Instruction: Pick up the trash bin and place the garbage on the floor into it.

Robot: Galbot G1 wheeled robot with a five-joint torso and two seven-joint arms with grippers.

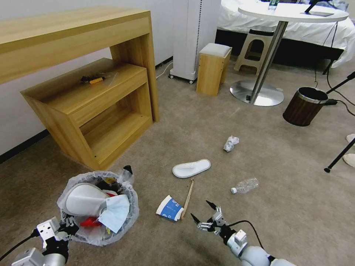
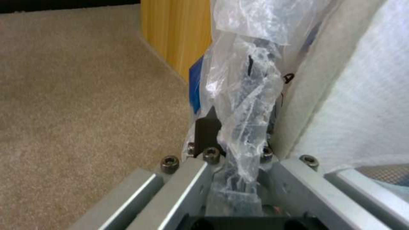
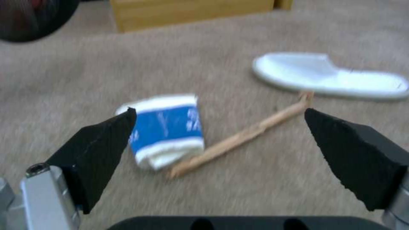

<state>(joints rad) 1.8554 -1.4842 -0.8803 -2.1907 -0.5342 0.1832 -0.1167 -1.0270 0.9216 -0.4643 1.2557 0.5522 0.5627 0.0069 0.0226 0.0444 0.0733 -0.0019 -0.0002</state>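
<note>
Risk first: my right tool hangs low over the floor with its tips spread wide, and the paper cup lies touching the wooden stick, so a careless close could catch both or flick the stick away. My left tool is clamped on the bag-lined rim of the trash bin (already part full); a slip of crinkly plastic could tip it. Beyond lie a slipper, clear bottle and white wad.
</note>
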